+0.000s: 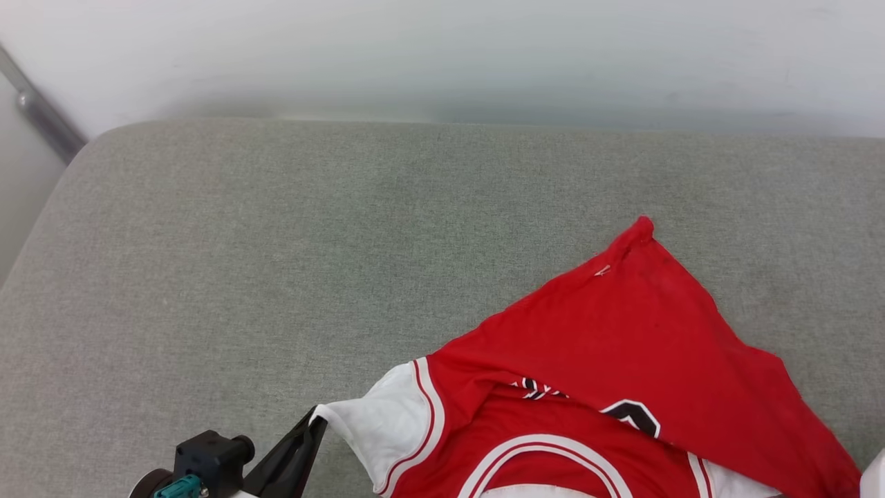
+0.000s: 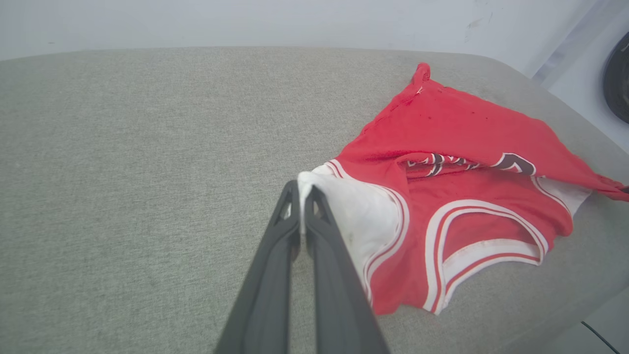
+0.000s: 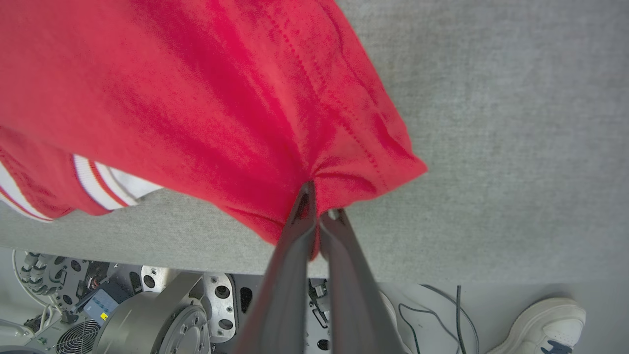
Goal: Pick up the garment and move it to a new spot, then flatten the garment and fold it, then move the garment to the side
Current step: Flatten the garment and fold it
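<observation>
The grey padded surface (image 1: pixel 276 277) runs back to a plain white wall (image 1: pixel 442 55), and the bright red short-sleeved jersey with white sleeves (image 1: pixel 622 332) lies rumpled on its near right part. My left gripper (image 2: pixel 300 191) is clenched on a white sleeve tip and my right gripper (image 3: pixel 319 209) on a red hemmed corner. I'd let go of the red corner with my right gripper while my left keeps hold of the sleeve, keeping the cloth off the floor where a white shoe (image 3: pixel 545 324) stands.
</observation>
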{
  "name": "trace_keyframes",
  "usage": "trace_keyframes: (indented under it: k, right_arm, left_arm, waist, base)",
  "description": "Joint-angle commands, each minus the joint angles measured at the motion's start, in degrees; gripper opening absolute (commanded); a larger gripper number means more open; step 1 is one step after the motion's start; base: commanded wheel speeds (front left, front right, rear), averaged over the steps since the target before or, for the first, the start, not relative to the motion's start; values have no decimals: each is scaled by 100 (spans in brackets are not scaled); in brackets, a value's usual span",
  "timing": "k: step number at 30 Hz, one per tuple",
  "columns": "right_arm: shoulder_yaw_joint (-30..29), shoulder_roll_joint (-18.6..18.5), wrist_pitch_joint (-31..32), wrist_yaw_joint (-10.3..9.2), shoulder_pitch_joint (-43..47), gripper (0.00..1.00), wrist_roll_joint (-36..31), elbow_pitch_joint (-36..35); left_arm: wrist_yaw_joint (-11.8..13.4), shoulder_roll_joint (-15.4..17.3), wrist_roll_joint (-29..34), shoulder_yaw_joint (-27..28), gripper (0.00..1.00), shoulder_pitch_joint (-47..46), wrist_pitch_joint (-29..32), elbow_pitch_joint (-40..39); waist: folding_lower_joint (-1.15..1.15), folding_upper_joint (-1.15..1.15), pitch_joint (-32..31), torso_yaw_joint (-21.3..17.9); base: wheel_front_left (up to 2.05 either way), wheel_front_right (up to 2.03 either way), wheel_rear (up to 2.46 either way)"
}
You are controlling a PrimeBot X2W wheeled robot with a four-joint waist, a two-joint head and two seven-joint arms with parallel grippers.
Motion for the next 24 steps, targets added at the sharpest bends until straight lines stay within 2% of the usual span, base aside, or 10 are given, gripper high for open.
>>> trace_keyframes:
  k: [1,6,7,8,12,18,19,24]
  right_arm:
    - [26,82,-94,-2,141,0,-27,33]
    - [48,169,-308,-2,162,0,-85,140]
    - [62,176,-343,-2,135,41,-77,135]
    - [60,171,-379,-2,96,100,-78,131]
    - [171,16,-404,-2,-121,100,-27,-43]
    - [295,-120,-125,-2,-590,100,187,-652]
    - [411,-158,58,-2,-843,100,202,-937]
    - [635,-173,405,-2,-1494,100,110,-1230]
  left_arm:
    - [13,-14,14,-13,0,-21,-37,27]
    - [16,-31,21,-56,0,-44,-20,30]
    - [19,-28,26,-62,0,-42,-9,19]
    - [27,-23,28,-67,0,-43,5,3]
    - [29,14,45,-83,0,-53,40,-81]
    - [59,23,98,-112,0,-169,104,-238]
    - [72,3,124,-123,0,-199,114,-306]
    - [53,-29,221,-197,0,-331,120,-393]
  waist:
    - [0,0,-4,-25]
    - [0,0,-7,-40]
    - [0,0,-8,-33]
    - [0,0,-7,-27]
    - [0,0,39,32]
    - [0,0,184,209]
    - [0,0,273,310]
    - [0,0,510,556]
  base:
    - [0,0,0]
    - [0,0,0]
    - [0,0,0]
    - [0,0,0]
    - [0,0,0]
    - [0,0,0]
    - [0,0,0]
    - [0,0,0]
